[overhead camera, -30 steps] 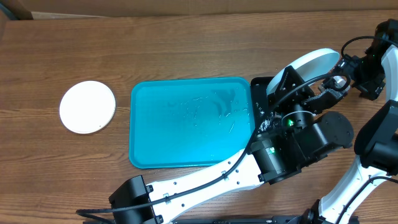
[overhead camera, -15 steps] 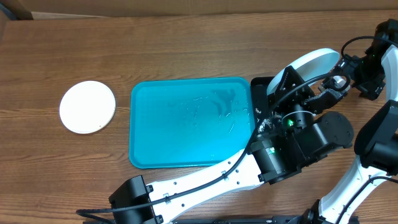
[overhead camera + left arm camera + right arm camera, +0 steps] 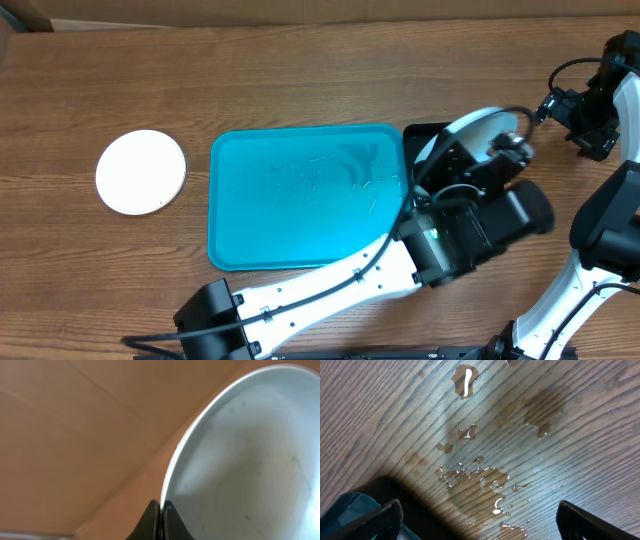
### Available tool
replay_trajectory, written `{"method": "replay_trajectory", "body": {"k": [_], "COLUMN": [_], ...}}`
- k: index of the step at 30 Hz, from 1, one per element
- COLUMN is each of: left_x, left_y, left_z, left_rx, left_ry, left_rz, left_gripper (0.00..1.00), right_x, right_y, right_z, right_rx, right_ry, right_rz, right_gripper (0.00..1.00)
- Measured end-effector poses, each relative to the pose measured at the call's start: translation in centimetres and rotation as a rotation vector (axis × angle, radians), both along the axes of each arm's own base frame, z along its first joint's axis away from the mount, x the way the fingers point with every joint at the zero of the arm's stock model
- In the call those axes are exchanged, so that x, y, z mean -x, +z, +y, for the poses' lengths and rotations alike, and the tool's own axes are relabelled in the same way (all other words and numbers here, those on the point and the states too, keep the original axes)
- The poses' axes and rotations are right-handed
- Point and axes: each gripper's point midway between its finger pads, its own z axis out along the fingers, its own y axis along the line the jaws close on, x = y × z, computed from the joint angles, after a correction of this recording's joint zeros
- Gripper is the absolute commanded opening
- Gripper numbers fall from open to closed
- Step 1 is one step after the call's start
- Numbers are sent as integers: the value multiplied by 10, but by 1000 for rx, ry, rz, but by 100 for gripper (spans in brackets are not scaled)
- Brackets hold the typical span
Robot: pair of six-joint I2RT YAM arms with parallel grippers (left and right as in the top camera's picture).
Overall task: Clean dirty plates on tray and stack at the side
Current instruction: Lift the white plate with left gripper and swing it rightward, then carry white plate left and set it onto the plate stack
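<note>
Plates in our sight number two, and we place both against the tray (image 3: 300,200), a turquoise rectangle with rounded corners and a raised rim on the wooden table (image 3: 300,70). Just to the left of the tray's left rim, a white plate (image 3: 141,172) lies flat, round and matte, with a narrow band of grained wood between it and the rim. Beyond the tray's far edge a wide strip of wood runs to the table's back. The tray's smooth floor carries thin wet streaks toward its right half. Along its near edge the left arm (image 3: 330,285), white-shelled with black joints, runs rightward and covers the near right corner. At the tray's right rim sits a glossy black tray (image 3: 418,133), mostly hidden by the arm; we cannot tell whether the two touch. Over that spot a pale plate (image 3: 250,460) stands tilted, a crescent from overhead, and the left gripper (image 3: 161,515) is pinched closed on its thin rim, dark fingertips meeting across the edge. Farther right of the tray, the right gripper (image 3: 479,510) hangs with its jaws spread wide and nothing between them, over wood beaded with small puddles of water (image 3: 480,480).
</note>
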Motion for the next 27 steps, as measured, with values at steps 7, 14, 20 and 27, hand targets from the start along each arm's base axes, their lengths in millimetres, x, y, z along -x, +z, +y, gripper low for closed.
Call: {"method": "replay_trajectory", "body": {"k": [7, 14, 20, 27], "left_x": [-25, -59, -82, -100], "left_y": [-65, -96, -109, -118], "left_z": [27, 79, 171, 321], "left_rx": [287, 586, 783, 961], "left_ry": [60, 135, 326, 689], "left_rz": [408, 796, 991, 976], "left_gripper": [4, 4, 4, 4], "right_x": [0, 0, 0, 0], "right_y": [0, 0, 0, 0], "right_z": [0, 0, 0, 0], "right_rx": [0, 0, -1, 0], "right_ry": [0, 0, 0, 0], "right_rz": [0, 0, 0, 0], "right_gripper": [100, 100, 100, 100]}}
